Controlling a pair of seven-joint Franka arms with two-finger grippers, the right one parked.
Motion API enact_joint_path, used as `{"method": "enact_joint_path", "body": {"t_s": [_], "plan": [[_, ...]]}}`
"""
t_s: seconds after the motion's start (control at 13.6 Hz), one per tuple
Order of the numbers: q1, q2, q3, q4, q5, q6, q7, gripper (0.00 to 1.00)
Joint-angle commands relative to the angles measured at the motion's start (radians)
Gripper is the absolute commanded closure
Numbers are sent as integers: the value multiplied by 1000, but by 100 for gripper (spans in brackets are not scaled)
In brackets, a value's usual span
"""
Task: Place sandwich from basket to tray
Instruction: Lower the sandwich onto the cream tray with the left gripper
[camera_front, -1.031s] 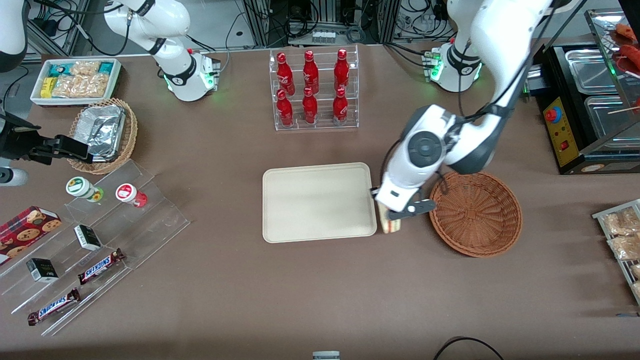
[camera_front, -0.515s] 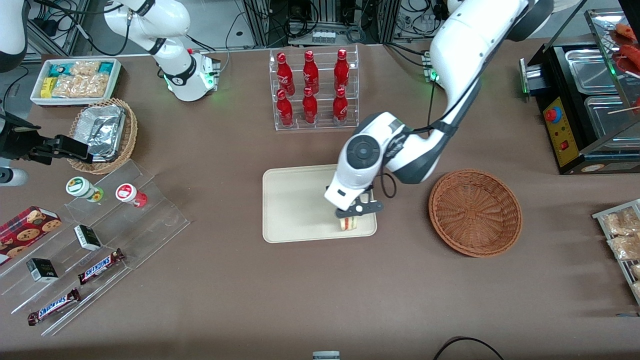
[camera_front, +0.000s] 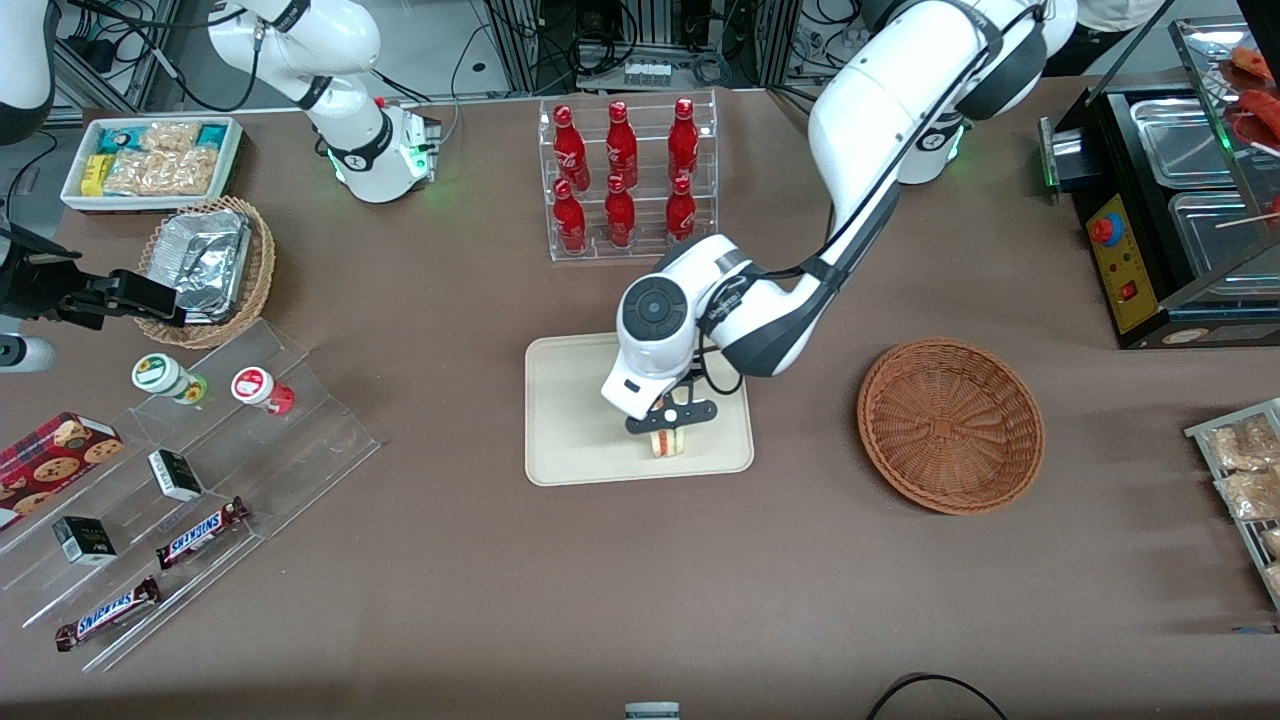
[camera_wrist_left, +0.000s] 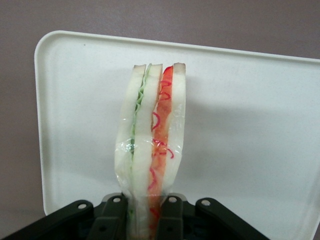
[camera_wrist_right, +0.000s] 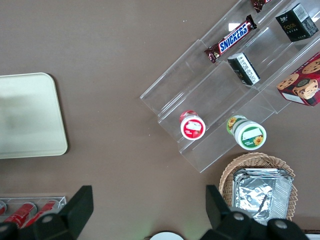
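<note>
Sweeping across the table from the parked arm's end, you meet the tray (camera_front: 570, 420) first, and over the part of it nearer the camera your gripper (camera_front: 668, 427) is clamped on the sandwich (camera_front: 666, 443), pinching one end so the wedge stands on edge with its filling layers showing. You cannot tell whether the sandwich touches the tray yet, so letting go from any height risks it toppling flat or skidding toward the rim close by. Farther along, toward the working arm's end, the basket (camera_front: 950, 425) lies bare and well apart from the tray.
</note>
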Motion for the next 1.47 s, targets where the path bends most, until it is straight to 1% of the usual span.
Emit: {"method": "enact_joint_path", "body": {"t_s": [0.0,0.52,1.1,1.18,1.33,1.4], "plan": [[-34,60,9,91,15,-39,-18,100],[-71,100,6,137,6,-21,-47,100],[-92,130,11,140,9,12,-92,100],[-91,131,11,138,9,13,-92,93],[-91,137,11,138,9,15,-98,21],[-91,137,11,138,9,15,-98,0]]}}
